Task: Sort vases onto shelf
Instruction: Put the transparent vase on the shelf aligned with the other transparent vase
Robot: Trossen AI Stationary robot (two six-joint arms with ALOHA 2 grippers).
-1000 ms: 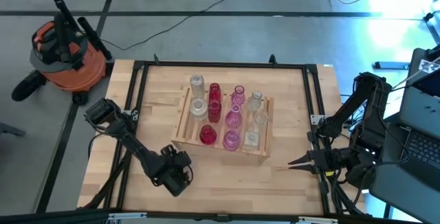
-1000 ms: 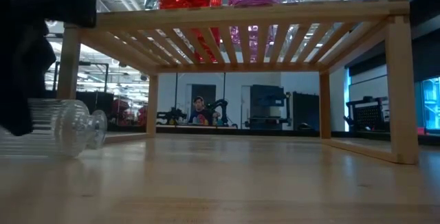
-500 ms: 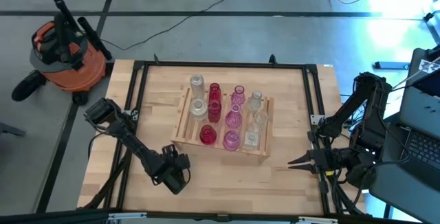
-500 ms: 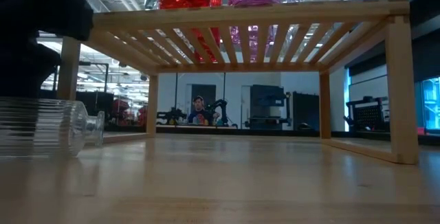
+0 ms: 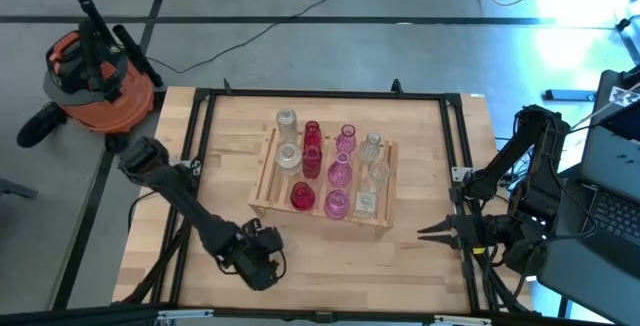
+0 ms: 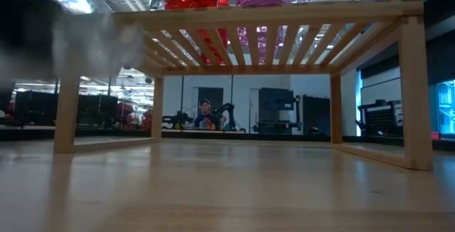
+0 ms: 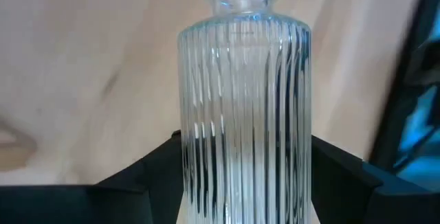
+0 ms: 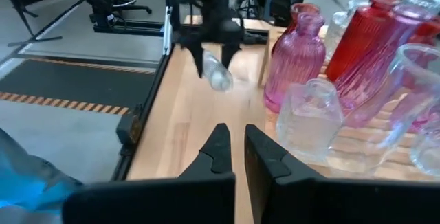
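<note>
1. No lettering, label, brand or number is showing legibly on anything in any view.
2. The glass vases (image 5: 333,172) and wooden shelf (image 5: 262,198) are displaying no markings.

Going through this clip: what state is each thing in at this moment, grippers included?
Left gripper: shut on the ribbed clear vase, near the table's front left.
Ribbed clear vase: held between the left fingers, off the tabletop.
Right gripper: shut, empty, waiting at the table's right edge.
Vases on the shelf: upright, in rows.
Shelf: standing on the table.
</note>
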